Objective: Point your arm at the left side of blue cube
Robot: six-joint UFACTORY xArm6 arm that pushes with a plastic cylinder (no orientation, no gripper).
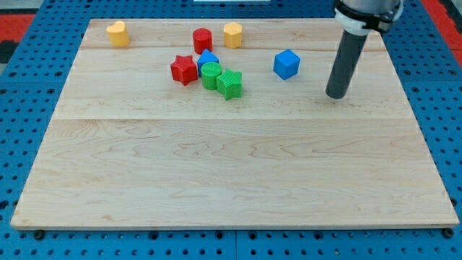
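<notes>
Camera view shows a huddle of blocks toward the top left, then the blue cube alone to their right, clear on every side. Farther right, my tip rests on the wooden board, touching nothing, on the cube's wrong side for its left face.

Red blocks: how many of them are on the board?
2. A red star lies at the left end of the central cluster, and another red block stands above it near the view's top. No others are visible, and hiding seems unlikely.
</notes>
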